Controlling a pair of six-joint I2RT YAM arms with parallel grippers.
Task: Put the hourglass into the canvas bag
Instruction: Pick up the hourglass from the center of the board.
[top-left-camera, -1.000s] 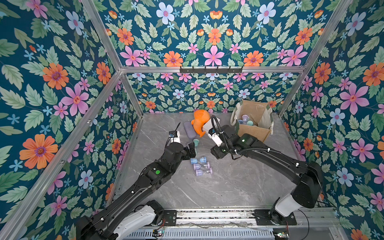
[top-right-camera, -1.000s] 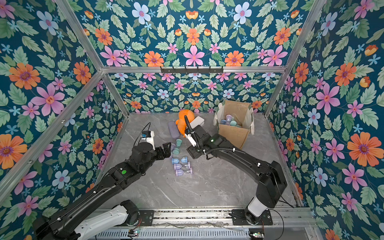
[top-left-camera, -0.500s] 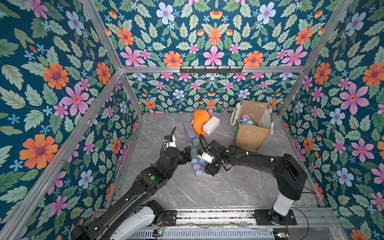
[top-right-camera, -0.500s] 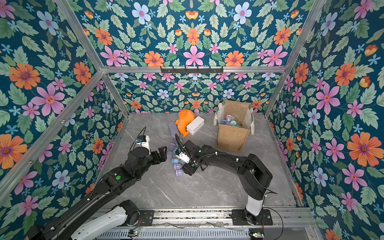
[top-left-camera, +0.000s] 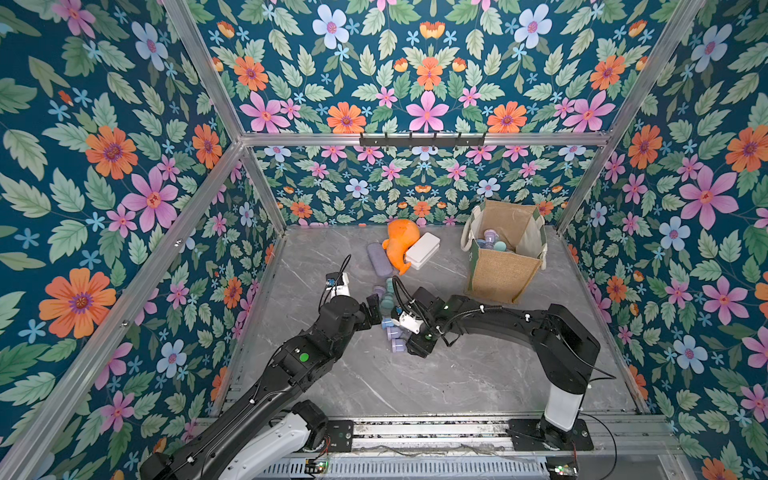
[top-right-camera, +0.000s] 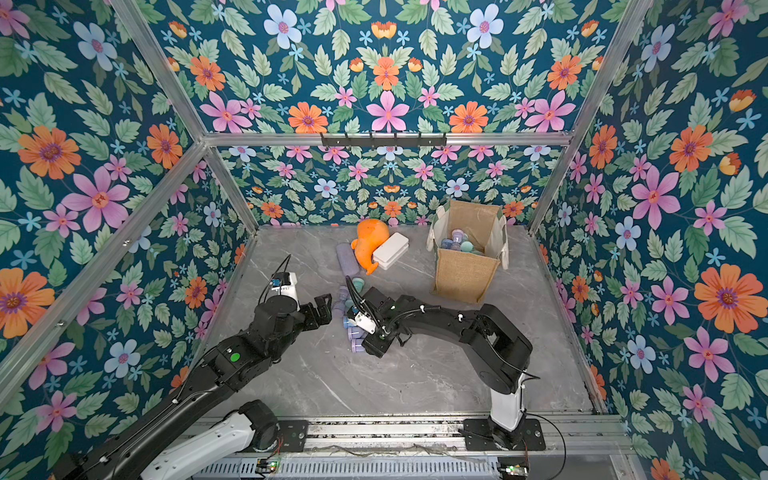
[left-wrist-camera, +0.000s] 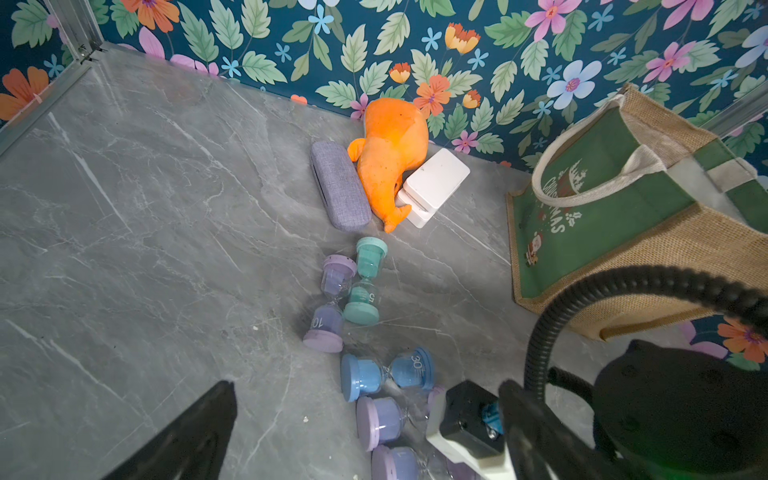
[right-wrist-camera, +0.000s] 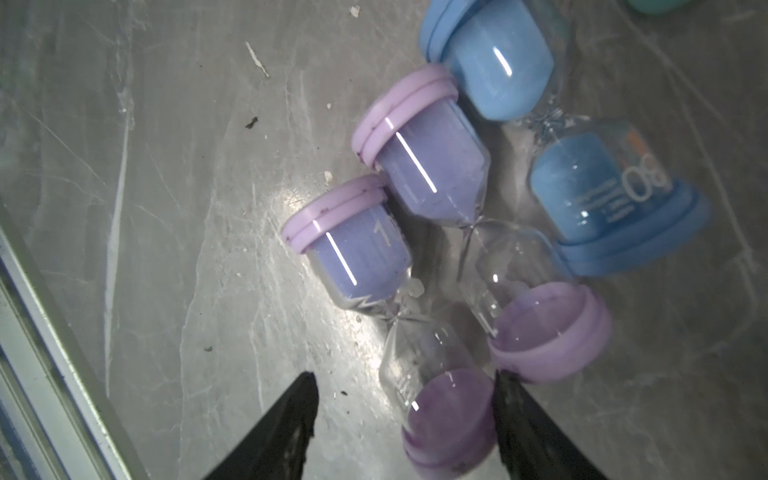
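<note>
Several hourglasses lie in a cluster on the grey table. My right gripper (right-wrist-camera: 404, 376) is open and low over them. The lilac end cap of one purple hourglass (right-wrist-camera: 449, 428) sits between its fingers, against one finger and clear of the other. A second purple hourglass (right-wrist-camera: 419, 158) and a blue hourglass (right-wrist-camera: 615, 199) lie just beyond. My left gripper (top-left-camera: 374, 307) is open and empty beside the cluster (top-left-camera: 392, 332). The canvas bag (top-left-camera: 503, 270) stands upright at the back right with several hourglasses inside.
An orange plush toy (top-left-camera: 401, 245), a white box (top-left-camera: 423, 250) and a grey-lilac case (top-left-camera: 379, 259) lie near the back wall, left of the bag. A teal hourglass (left-wrist-camera: 365, 286) and a purple one (left-wrist-camera: 330, 303) lie farther back in the cluster. Floral walls close three sides.
My right arm has swung from beside the orange toy forward and down onto the hourglass cluster. The left arm has drawn back a little towards the left.
</note>
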